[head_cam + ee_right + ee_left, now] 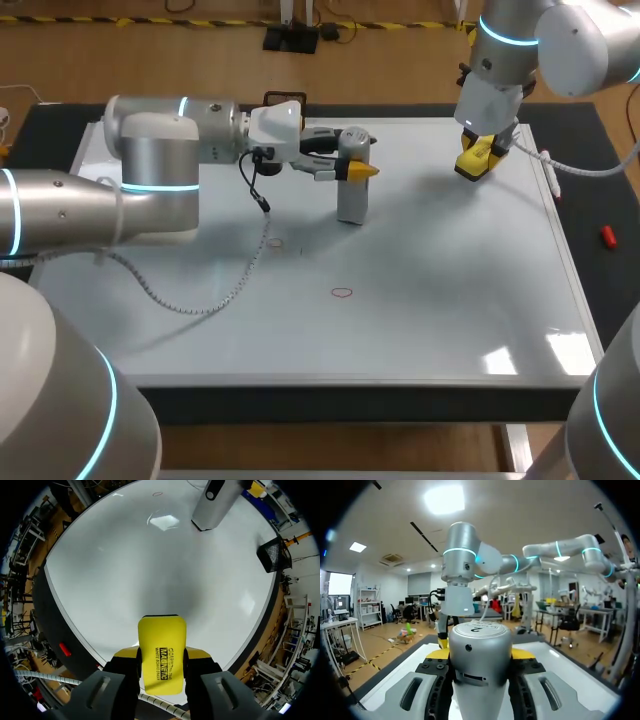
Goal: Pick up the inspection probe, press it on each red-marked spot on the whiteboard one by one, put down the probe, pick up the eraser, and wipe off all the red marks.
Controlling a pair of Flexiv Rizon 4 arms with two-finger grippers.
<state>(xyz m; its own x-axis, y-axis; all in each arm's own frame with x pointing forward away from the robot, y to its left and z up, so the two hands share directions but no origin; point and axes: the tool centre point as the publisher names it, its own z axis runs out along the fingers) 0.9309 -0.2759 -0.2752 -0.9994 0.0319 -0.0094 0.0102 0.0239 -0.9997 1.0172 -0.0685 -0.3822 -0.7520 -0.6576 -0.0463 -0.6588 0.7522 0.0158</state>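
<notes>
probe [351, 205] stands upright on the whiteboard [450, 320], up in the far middle, with the left gripper [358, 171] clamped on it from both sides near its top. you can see it plainly in the left wrist view, a yellow tip on either side of the grey body.

moving straight nearer, there's a red ring [342, 293] on the board, and a fainter one [275, 242] just left of it, well apart from the probe. neither is wiped.

over at the far right corner the right gripper [480, 155] is grasping the yellow eraser [161, 640] between its fingers and holding it just above the board, not on it as far as i can tell.

my read: we're at the put-down-the-probe step, with the eraser pickup already sorted by the other arm. can't tell from this whether the marks got pressed. next move calls for the left fingers to let go and back off without tipping the probe, since it's tall and narrow. then the right arm has to bring the eraser flat onto the board and sweep over both rings.
</notes>
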